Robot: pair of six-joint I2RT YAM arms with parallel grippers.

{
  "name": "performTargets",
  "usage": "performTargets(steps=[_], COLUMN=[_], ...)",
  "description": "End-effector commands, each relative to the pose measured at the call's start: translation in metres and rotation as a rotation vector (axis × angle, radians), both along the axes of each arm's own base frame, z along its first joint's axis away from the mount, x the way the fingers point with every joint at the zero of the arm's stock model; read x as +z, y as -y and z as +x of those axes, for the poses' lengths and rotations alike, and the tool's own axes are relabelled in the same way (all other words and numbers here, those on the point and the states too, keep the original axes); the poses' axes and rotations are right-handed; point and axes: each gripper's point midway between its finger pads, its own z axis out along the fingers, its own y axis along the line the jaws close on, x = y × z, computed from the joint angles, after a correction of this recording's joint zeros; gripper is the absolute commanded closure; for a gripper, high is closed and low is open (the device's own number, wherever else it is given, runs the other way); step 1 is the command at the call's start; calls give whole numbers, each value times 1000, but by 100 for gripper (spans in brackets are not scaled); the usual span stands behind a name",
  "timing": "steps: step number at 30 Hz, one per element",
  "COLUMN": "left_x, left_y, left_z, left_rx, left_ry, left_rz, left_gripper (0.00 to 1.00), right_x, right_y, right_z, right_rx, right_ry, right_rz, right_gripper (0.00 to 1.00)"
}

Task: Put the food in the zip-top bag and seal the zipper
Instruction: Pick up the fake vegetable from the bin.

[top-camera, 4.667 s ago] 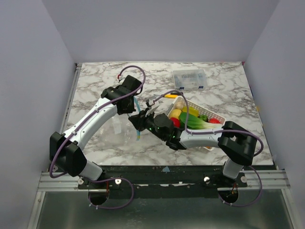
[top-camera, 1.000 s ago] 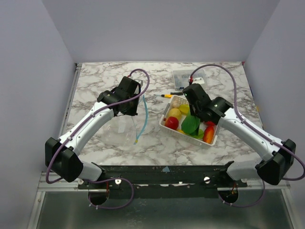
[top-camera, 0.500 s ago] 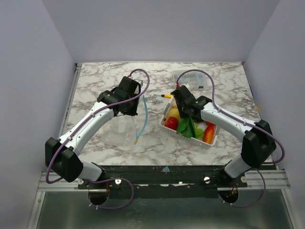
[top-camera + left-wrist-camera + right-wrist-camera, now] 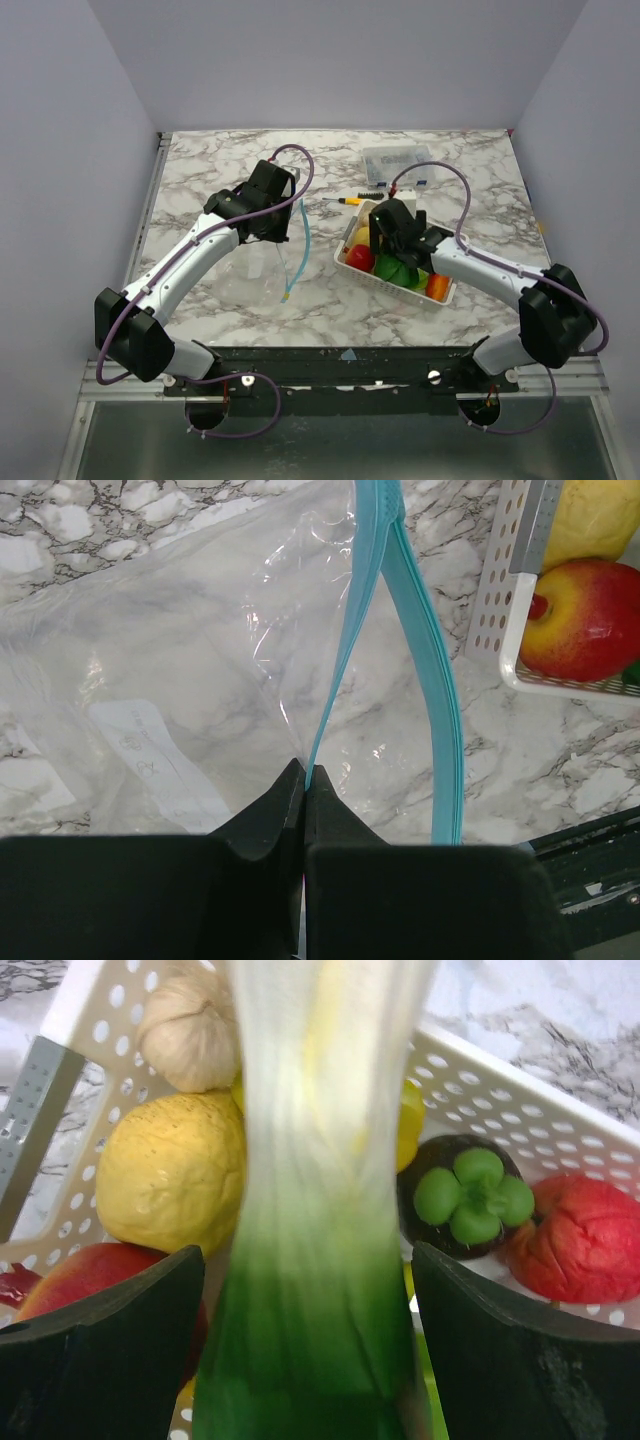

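- The zip-top bag lies slack on the marble table, just left of the basket. No food shows through its clear film, so by the look of it the filling has not begun and the sealing is also left to do.
- The white slotted basket holds all the food in sight: a yellow lemon, a red apple, a dark mangosteen, a garlic bulb and a red piece at the right edge.
- The right gripper hangs over the basket with its fingers spread wide. The leek stands between them with a gap on either side, so nothing is gripped.
- The left gripper is pinched tight on one lip of the zipper. The other lip hangs apart, so the mouth gapes.
- The leek is blurred and its ends are cut off. From above, the right arm hides part of the basket and the left arm part of the bag.
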Motion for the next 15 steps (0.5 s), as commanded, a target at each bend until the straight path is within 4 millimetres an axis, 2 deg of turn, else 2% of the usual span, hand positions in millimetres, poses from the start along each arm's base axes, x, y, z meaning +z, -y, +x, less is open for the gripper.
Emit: performTargets(steps=[1, 11, 15], left_x=[3, 1, 1], left_y=[3, 1, 0], left_z=[-3, 0, 1], left_rx=[-22, -6, 0], left_ry=[4, 14, 11], left_rz=[-16, -10, -2], left_gripper=[100, 100, 100], right_x=[12, 14, 13], right_y=[16, 27, 27], right_z=[0, -23, -20], right_rx=[-142, -84, -91], right_ry=[116, 263, 311], right_rz=[90, 227, 257], right_gripper=[13, 13, 10])
